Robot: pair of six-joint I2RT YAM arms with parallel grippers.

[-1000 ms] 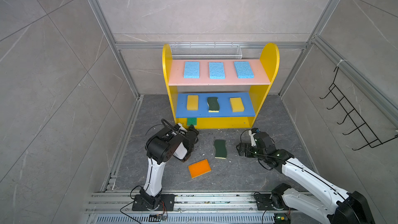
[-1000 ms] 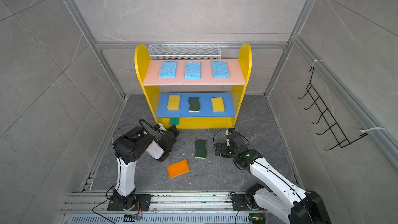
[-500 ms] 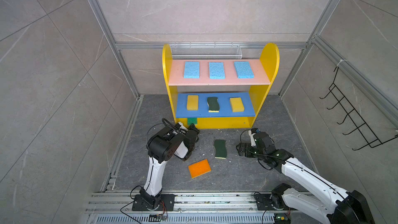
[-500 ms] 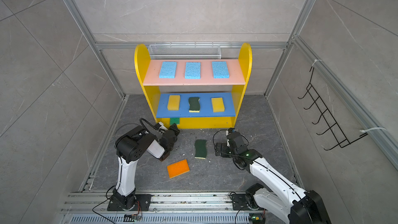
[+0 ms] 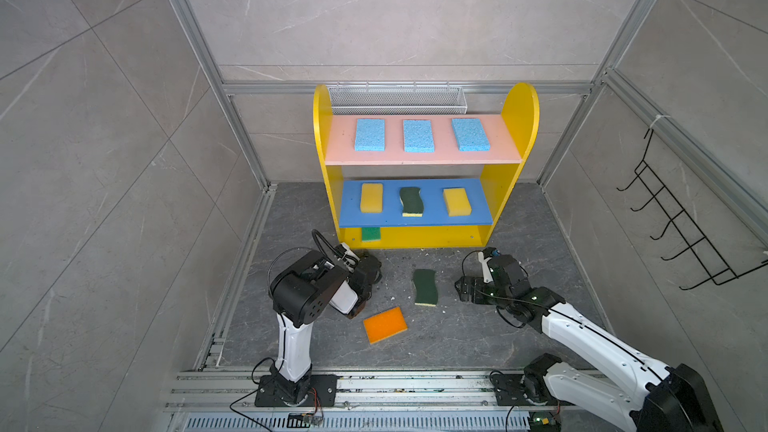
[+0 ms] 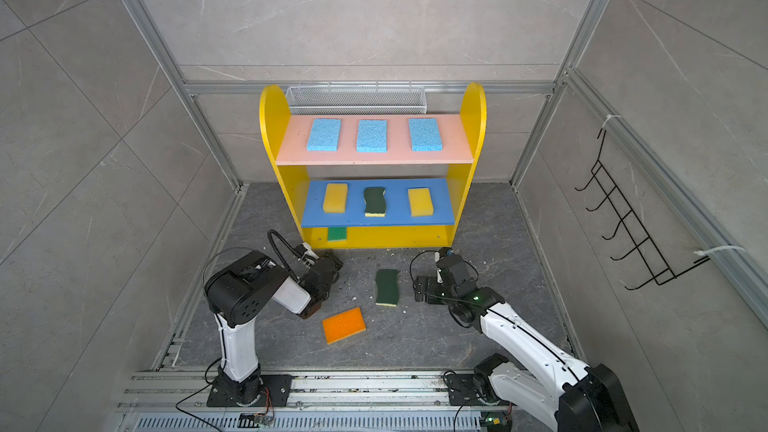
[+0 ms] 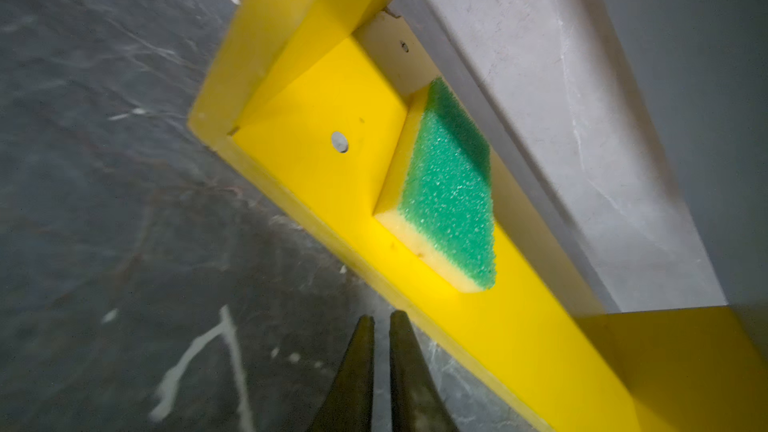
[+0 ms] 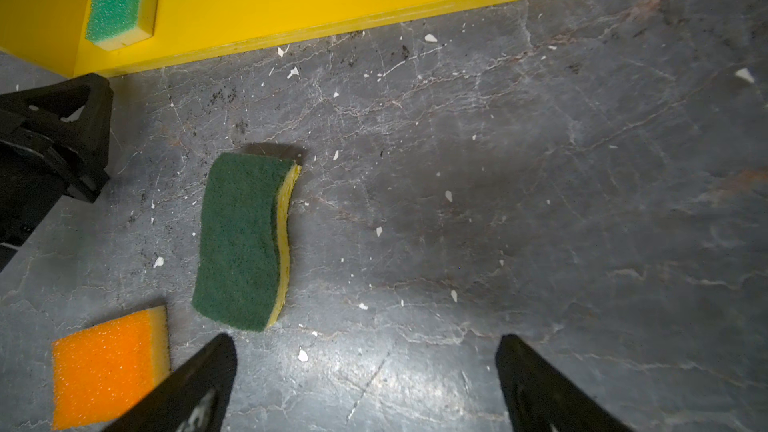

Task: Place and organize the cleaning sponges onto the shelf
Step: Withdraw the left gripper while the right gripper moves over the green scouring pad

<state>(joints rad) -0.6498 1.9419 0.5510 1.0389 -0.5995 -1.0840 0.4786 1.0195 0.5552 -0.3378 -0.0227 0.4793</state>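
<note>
Seven sponges [image 5: 418, 135] sit on the shelf [image 5: 322, 139] in both top views; a dark-green wavy sponge [image 5: 424, 288] and an orange sponge [image 5: 385, 324] lie on the floor [image 5: 469, 338] before it; left wrist view: left gripper [image 7: 381, 317], jaws nearly closed, empty, just before the shelf base near the bright green sponge [image 7: 451, 197]; right wrist view: right gripper [image 8: 363, 338] spread wide, empty, near the dark-green wavy sponge.

The shelf [image 5: 519, 118] stands at the rear wall [image 5: 395, 14], with the wire basket [image 5: 397, 99] directly behind its upper board [image 5: 505, 151]. A row of three sponges [image 5: 418, 136] lies on that board, a second row of three [image 5: 411, 201] on the middle board [image 5: 478, 214], and a single sponge [image 5: 370, 233] at the left end of the base [image 5: 436, 236]. On the floor [image 5: 457, 347] before the shelf lie two loose sponges: the near sponge [image 5: 424, 288] opposite its centre, the far sponge [image 5: 385, 324] further forward and left.
</note>
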